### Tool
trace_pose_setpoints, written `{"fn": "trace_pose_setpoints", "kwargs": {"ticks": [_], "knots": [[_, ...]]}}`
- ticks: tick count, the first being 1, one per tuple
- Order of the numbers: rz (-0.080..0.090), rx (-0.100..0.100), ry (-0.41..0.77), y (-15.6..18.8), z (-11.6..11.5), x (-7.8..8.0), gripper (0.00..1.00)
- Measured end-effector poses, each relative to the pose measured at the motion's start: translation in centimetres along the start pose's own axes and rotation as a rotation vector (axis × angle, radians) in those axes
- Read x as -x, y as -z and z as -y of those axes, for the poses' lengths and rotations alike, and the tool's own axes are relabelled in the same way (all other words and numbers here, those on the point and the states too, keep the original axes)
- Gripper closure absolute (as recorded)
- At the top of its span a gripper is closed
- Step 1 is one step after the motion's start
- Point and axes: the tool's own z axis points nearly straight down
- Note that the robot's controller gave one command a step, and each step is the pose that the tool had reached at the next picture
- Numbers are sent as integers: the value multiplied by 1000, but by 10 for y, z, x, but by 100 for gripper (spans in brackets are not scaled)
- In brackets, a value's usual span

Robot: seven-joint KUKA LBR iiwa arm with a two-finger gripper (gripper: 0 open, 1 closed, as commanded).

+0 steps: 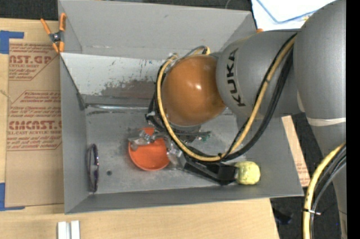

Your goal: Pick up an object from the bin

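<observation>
Hand (pixel 170 148) low mid-bin (pixel 140 30), orange bowl (pixel 147 158) just beside, toward left wall; open or closed: cannot tell

Arm (pixel 292 80): smooth grey rounded casings. Black KUKA lettering (pixel 235 78) on one link (reads sideways). Wrist: glossy orange dome cover (pixel 191 91). Tan cable (pixel 158 89) loops round the dome, with black cabling (pixel 208 168) below.
</observation>
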Motion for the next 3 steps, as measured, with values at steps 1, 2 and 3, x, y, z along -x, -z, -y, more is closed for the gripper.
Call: {"fn": "trace_pose_setpoints", "kwargs": {"ticks": [1, 2, 3], "knots": [[-1, 0, -232, -8, -20, -4, 0], [2, 0, 28, -16, -31, -19, 100], [2, 0, 28, -16, -31, -19, 100]]}}
